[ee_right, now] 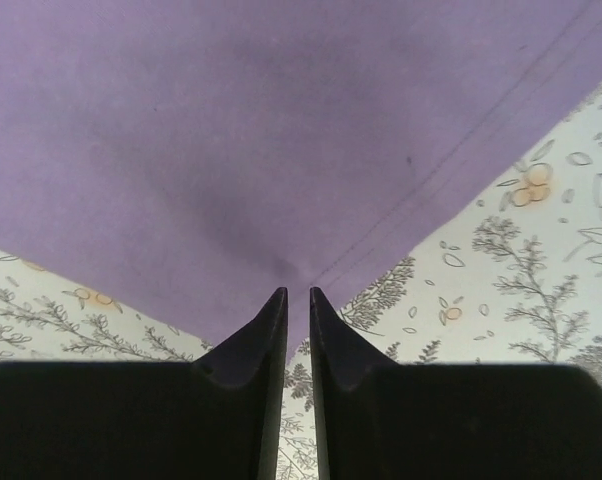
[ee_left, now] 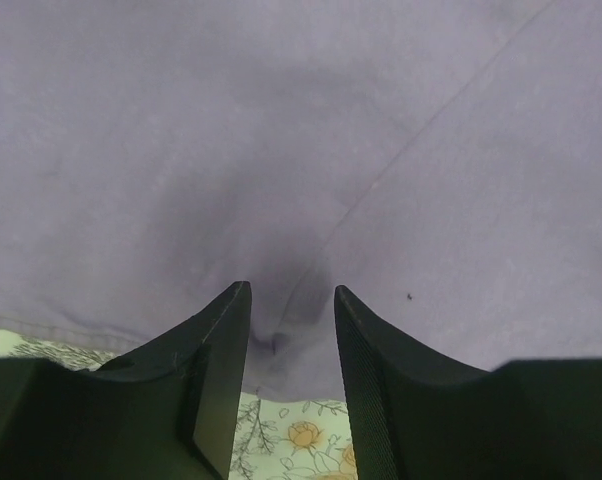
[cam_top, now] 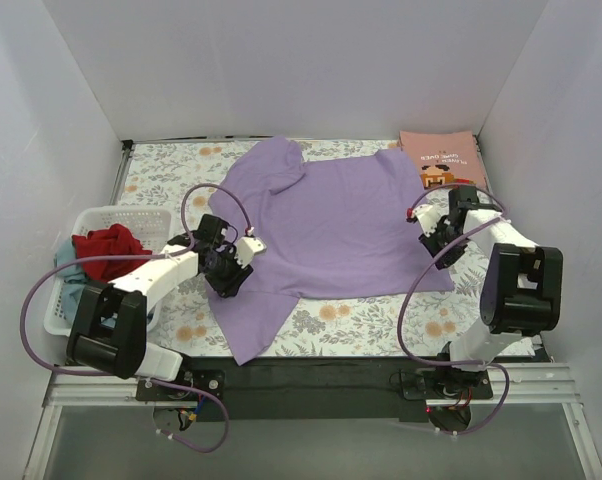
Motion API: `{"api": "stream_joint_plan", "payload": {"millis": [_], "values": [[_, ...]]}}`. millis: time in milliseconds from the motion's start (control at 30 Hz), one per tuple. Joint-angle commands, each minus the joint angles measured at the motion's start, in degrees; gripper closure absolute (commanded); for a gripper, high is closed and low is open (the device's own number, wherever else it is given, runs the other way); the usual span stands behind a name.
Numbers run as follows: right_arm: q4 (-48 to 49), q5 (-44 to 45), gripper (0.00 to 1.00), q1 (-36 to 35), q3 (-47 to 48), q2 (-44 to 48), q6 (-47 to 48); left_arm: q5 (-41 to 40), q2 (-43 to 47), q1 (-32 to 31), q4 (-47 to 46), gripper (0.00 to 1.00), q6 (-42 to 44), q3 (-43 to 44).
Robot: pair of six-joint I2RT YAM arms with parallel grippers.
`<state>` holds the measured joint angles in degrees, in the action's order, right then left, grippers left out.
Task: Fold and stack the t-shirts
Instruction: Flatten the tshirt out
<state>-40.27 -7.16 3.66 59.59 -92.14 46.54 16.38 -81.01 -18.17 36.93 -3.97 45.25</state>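
The lavender t-shirt (cam_top: 331,225) lies spread out on the floral table cloth (cam_top: 171,165). My left gripper (cam_top: 228,268) is at the shirt's left edge. In the left wrist view the gripper (ee_left: 291,290) is open, its fingers (ee_left: 216,350) straddling the hem of the lavender t-shirt (ee_left: 301,150), which creases between them. My right gripper (cam_top: 428,238) is at the shirt's right edge. In the right wrist view the gripper (ee_right: 298,292) is closing at a corner of the lavender t-shirt (ee_right: 261,130). A folded salmon-pink t-shirt (cam_top: 439,160) lies at the back right.
A white basket (cam_top: 66,285) at the left edge holds a red t-shirt (cam_top: 106,245) and a grey-blue one (cam_top: 69,268). White walls close in the table on three sides. A black strip (cam_top: 311,372) runs along the near edge.
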Motion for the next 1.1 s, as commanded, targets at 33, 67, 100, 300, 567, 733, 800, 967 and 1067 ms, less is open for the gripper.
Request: {"api": "stream_joint_plan", "payload": {"millis": [33, 67, 100, 300, 567, 733, 800, 967, 1067], "values": [[3.97, 5.13, 0.81, -0.23, -5.79, -1.47, 0.12, -3.46, 0.94, -0.11, 0.33, 0.64, 0.89, -2.71], [4.67, 5.75, 0.81, -0.23, -7.02, -1.29, 0.39, -3.37, 1.21, -0.11, 1.12, 0.64, 1.06, -3.06], [4.68, 6.80, 0.81, -0.32, -8.08, -1.20, 0.91, -3.46, 1.30, -0.19, 1.65, 0.64, 1.07, -3.85], [0.48, 10.41, 0.84, -1.37, -18.27, 5.72, 4.16, -1.18, 4.89, -0.28, 10.34, 0.67, 3.34, -6.58], [-19.48, 0.14, 0.85, -2.52, -15.05, 16.90, 9.70, 3.47, 12.63, -0.81, 25.29, 0.68, 9.41, -0.64], [-15.74, -2.69, 0.85, -2.52, -3.97, 10.68, 5.68, 3.84, 7.55, 0.15, 15.23, 0.67, 1.54, 5.19], [-12.83, -2.07, 0.87, -2.52, -2.21, 6.56, 2.86, 2.35, 4.30, 0.59, 11.60, 0.67, -0.86, 5.72], [-4.84, 1.26, 0.88, -2.52, -3.60, 1.35, 1.27, -1.60, -0.02, 2.35, 5.27, 0.67, -3.32, 3.97], [-2.80, 3.46, 0.89, -2.52, -7.02, -0.23, 1.36, -4.06, -0.90, 2.62, 3.68, 0.67, -3.15, 0.98]]}}
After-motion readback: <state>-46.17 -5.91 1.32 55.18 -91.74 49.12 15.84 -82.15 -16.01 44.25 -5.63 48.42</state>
